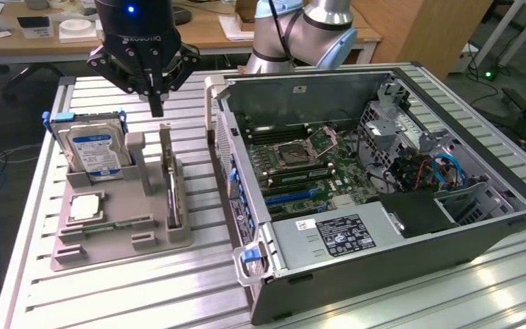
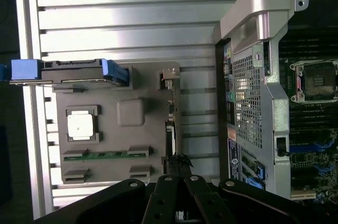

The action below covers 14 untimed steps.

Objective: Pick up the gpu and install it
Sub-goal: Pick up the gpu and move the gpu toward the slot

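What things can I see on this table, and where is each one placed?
hard drive: one, silver with blue label, standing in the holder
CPU chip: one, silver, flat in the holder
memory stick: one, green, lying beside the CPU chip
gpu: one, dark with pale bracket, on edge in the holder, on the case side
holder: one, grey, on the table
computer case: one, dark grey, open, on the exterior view's right
motherboard: one, green, inside the case
table: one, silvery, slatted
hand: one, black, shut, empty, above the gpu
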### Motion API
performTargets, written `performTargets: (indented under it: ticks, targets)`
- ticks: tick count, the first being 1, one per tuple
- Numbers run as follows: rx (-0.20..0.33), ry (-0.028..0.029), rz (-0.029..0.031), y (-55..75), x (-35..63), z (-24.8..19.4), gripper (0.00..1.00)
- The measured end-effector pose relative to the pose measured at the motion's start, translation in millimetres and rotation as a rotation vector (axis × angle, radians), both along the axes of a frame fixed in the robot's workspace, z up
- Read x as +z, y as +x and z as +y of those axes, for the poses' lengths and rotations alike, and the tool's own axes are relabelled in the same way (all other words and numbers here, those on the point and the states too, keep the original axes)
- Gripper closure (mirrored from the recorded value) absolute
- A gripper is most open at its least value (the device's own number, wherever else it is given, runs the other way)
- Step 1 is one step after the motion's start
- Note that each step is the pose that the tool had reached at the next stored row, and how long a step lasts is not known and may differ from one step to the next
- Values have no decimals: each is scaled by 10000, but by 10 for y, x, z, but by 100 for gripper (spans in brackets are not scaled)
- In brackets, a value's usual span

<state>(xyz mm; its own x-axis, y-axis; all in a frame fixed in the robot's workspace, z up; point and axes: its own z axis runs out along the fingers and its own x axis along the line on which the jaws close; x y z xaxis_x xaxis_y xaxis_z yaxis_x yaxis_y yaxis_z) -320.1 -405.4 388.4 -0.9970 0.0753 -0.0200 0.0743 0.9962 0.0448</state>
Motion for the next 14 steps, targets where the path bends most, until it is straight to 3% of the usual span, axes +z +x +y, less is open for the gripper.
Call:
performTargets:
  ticks: [5, 11, 13, 14]
  targets:
    - [0, 0, 0, 0, 0, 0, 83]
    - [0, 0, 0, 0, 0, 0, 53]
    - [0, 1, 0, 0, 0, 0, 53]
    - [0, 1, 0, 0, 0, 0, 47]
